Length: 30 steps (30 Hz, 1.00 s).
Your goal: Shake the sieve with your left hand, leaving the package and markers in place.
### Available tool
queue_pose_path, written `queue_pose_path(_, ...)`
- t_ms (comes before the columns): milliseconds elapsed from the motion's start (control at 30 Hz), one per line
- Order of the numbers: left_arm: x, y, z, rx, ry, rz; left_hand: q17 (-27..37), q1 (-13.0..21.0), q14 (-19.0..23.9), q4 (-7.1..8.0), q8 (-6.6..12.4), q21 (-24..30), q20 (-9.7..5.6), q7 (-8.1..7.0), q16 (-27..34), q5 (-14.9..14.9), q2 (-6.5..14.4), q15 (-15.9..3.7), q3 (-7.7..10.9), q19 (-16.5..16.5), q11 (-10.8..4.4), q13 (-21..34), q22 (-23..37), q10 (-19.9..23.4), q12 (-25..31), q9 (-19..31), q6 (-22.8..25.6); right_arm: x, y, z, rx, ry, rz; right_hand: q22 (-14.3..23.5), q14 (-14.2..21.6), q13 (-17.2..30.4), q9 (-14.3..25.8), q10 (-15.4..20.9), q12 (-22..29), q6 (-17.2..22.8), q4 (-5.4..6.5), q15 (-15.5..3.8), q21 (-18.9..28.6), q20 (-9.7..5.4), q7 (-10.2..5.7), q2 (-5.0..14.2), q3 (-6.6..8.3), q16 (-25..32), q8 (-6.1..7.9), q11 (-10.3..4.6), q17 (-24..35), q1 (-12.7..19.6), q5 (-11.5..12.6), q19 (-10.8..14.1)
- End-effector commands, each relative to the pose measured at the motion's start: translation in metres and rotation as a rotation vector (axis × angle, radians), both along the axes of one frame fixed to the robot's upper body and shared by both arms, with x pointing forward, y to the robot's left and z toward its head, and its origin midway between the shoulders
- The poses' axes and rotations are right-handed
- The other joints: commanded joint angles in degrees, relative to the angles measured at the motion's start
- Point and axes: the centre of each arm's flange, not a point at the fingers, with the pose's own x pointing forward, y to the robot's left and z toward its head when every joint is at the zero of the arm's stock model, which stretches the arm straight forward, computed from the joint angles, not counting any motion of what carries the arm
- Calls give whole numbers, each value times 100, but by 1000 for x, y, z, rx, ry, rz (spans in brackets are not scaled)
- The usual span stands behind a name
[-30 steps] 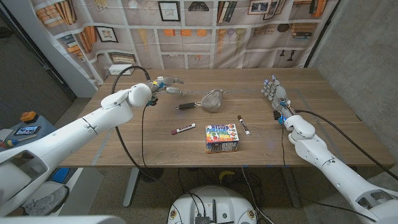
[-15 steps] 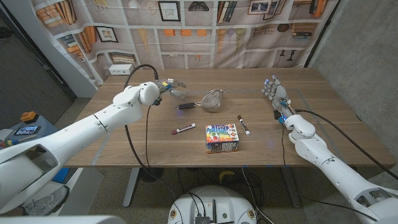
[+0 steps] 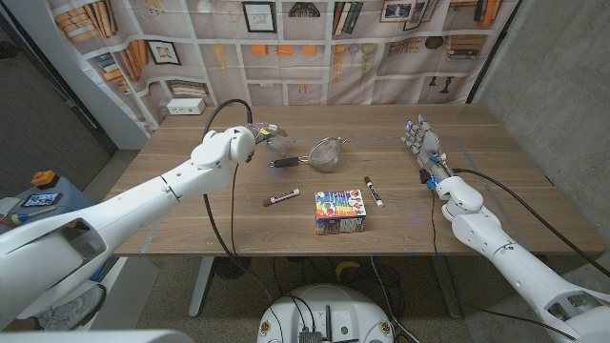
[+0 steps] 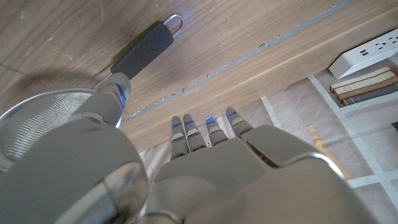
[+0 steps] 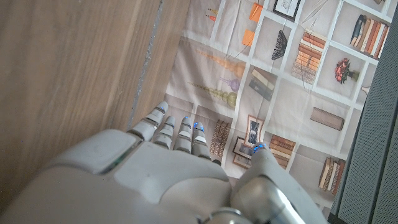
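The sieve (image 3: 326, 151), probably light and stiff with a thin mesh bowl, lies near the middle of the table (image 3: 191, 205) toward its far edge, best gripped by its dark handle (image 3: 285, 162), which lies just beside the left hand (image 3: 265, 136), fingers apart and holding nothing.

A round sieve (image 3: 327, 152) of fine silvery wire mesh has a matt black handle (image 4: 142, 50) ending in a shiny metal loop. It lies on a matt brown wooden table (image 3: 191, 205) with visible grain. The small colourful package (image 3: 340, 211) looks like printed cardboard. Both robot hands (image 3: 268, 135) (image 3: 420, 145) are smooth, glossy pale-grey plastic.
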Motion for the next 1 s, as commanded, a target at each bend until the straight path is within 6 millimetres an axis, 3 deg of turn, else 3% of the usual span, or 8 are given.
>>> queue_pose_path(33, 2, -13, -4, 60, -17, 50, 17, 90, -14, -7, 8, -1, 12, 31, 23, 49, -13, -3, -21, -24, -1, 25, 7, 86, 28, 19, 25, -4, 1, -2, 4, 2, -5, 23, -1, -5, 9, 11, 37, 19, -23, 9, 25, -6, -28, -18, 53, 22, 22, -15, 3, -43, 19, 29)
queue_pose_path(1000, 15, -41, -32, 98, -9, 108, 17, 219, -9, 0, 62, -34, -3, 39, 23, 16, -79, -99, -143, -156, -69, 25, 10, 330, 66, 16, 213, -4, 2, -9, 22, 20, -10, 23, -5, -8, 9, 14, 41, 20, -36, 15, 26, -8, -30, -20, 73, 28, 25, -8, -45, -64, 15, 34)
